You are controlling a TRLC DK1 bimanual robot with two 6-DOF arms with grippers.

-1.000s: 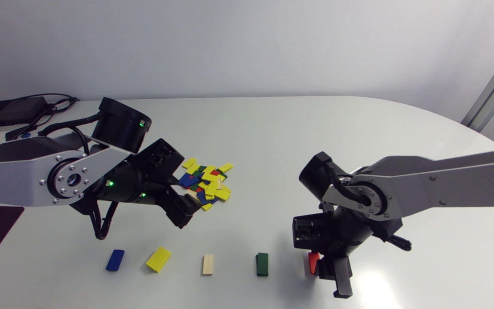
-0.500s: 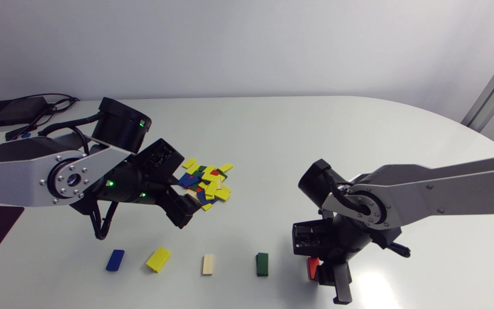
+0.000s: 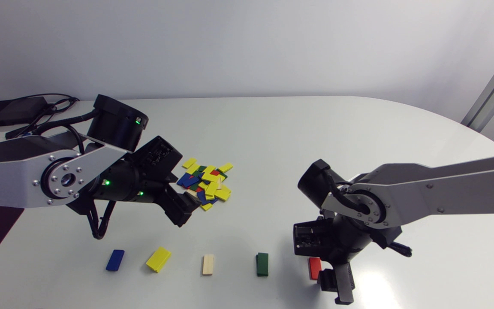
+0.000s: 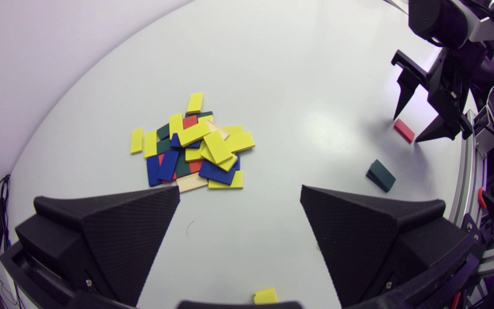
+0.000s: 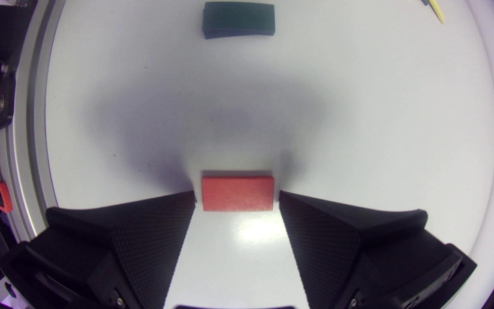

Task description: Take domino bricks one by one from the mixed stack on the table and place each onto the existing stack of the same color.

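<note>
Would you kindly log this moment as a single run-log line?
left hand: open, empty, mixed pile ahead | right hand: open, straddling red brick lying on table

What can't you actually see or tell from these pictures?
- Head view: the left gripper covers one corner of the mixed pile.
- Every view: the pile's lower bricks lie buried under others, so they cannot be counted.
- Left wrist view: the yellow stack is cut off by the gripper's own body.
- Right wrist view: the red stack is seen from above, so its height is hidden.
</note>
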